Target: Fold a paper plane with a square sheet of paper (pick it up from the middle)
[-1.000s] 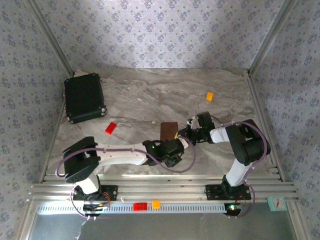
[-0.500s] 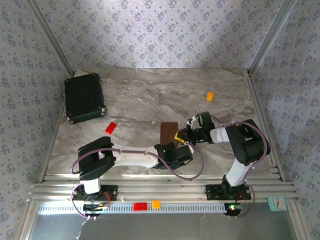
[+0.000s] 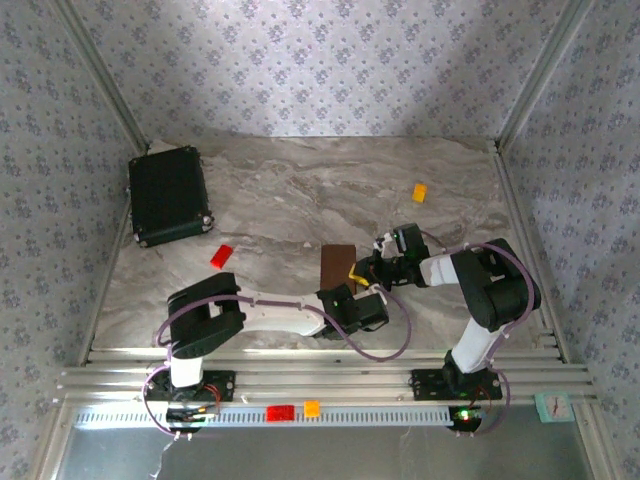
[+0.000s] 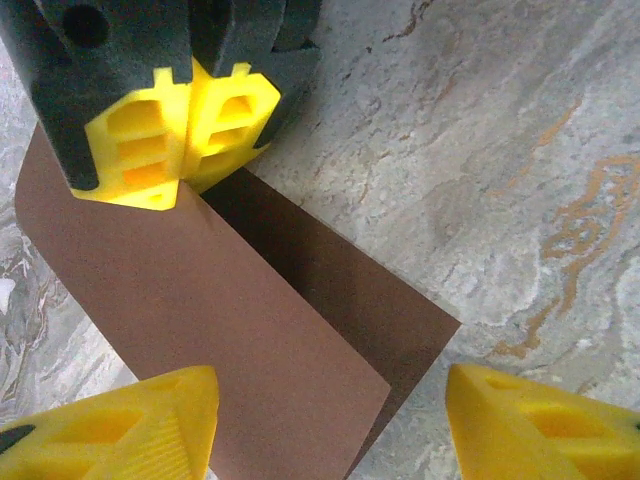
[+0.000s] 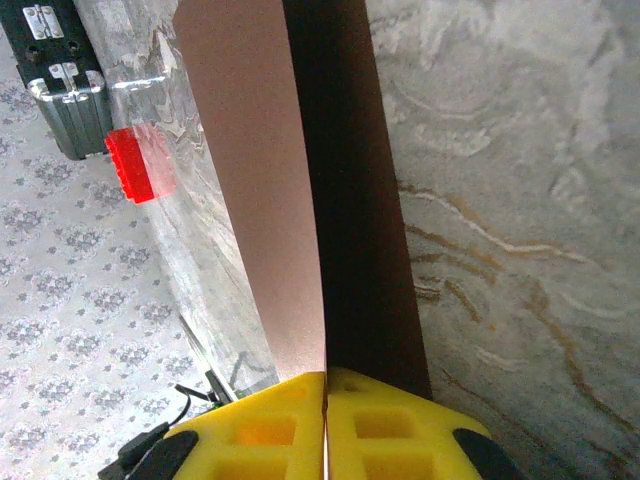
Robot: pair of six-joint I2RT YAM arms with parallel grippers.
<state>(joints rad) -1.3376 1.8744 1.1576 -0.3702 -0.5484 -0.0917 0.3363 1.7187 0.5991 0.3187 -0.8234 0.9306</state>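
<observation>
Desk (image 3: 300, 190): was marble-patterned.
Square sheet of paper (image 4: 230, 330): lay folded in 2 at the desk's front centre, 1 flap raised; thin, limp, probably crease-prone; best held at the fold.
Right end effector (image 5: 326, 400): was pressed together, pinching the raised flap's free edge.
Left end effector (image 4: 328, 390): stood spread over the sheet's end.

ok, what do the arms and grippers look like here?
Left arm and right arm: black joint housings, white tubular links, a mauve-grey cable looped along each. Left gripper and right gripper: black bodies, bright yellow moulded fingers with rectangular cut-outs.
</observation>
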